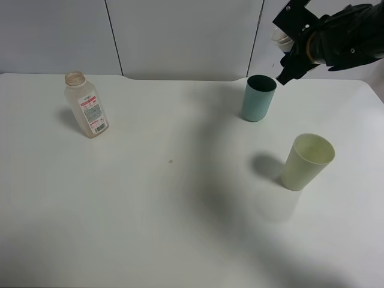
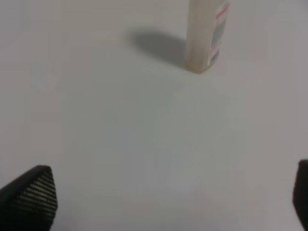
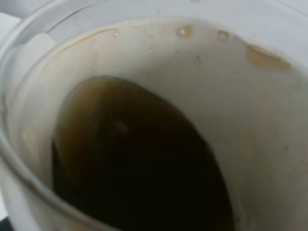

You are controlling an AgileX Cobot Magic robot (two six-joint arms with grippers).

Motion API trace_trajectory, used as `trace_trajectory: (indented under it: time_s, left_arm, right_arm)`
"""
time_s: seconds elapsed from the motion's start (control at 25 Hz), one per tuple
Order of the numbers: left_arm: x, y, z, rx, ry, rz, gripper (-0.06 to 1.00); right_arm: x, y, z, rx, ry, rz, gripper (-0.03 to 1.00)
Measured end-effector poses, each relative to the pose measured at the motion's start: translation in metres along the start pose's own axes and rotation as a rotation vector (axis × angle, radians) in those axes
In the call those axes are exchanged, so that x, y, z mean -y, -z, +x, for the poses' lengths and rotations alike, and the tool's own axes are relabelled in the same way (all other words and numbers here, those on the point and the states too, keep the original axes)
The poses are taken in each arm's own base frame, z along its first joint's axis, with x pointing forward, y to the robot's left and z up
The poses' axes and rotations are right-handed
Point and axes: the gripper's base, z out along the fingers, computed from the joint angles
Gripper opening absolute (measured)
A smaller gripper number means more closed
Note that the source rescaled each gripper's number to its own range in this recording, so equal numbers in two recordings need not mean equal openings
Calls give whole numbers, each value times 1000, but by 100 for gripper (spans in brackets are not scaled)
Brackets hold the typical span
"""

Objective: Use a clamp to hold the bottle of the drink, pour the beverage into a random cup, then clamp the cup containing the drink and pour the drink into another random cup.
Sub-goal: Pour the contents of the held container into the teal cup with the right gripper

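The drink bottle [image 1: 87,107], clear plastic with a red-and-white label and no cap, stands at the table's far left; it also shows in the left wrist view [image 2: 207,36]. My left gripper [image 2: 163,202] is open and empty, high over the table, well short of the bottle. My right gripper [image 1: 287,43] is raised at the far right, shut on a white cup [image 1: 279,37]. The right wrist view looks into this white cup [image 3: 269,120], which holds brown drink [image 3: 144,168] and is tilted. A teal cup [image 1: 258,98] stands just below and left of it.
A pale yellow-green cup [image 1: 308,161] stands upright on the right, nearer than the teal cup. The white table [image 1: 168,210] ends at a wall behind. A small dark speck [image 1: 170,161] lies mid-table. My left arm does not show in the exterior view.
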Motion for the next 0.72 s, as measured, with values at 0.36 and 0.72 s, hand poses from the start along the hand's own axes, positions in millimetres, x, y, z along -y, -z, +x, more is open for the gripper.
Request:
trace_trajectory:
  time_s: [0.36,0.72]
  left_arm:
    - [0,0,0,0,0,0,100]
    - [0,0,0,0,0,0,100]
  right_arm:
    - [-6,-1,-2,0,139,-10,3]
    - [-5,-1,-1,-15,248,12,3]
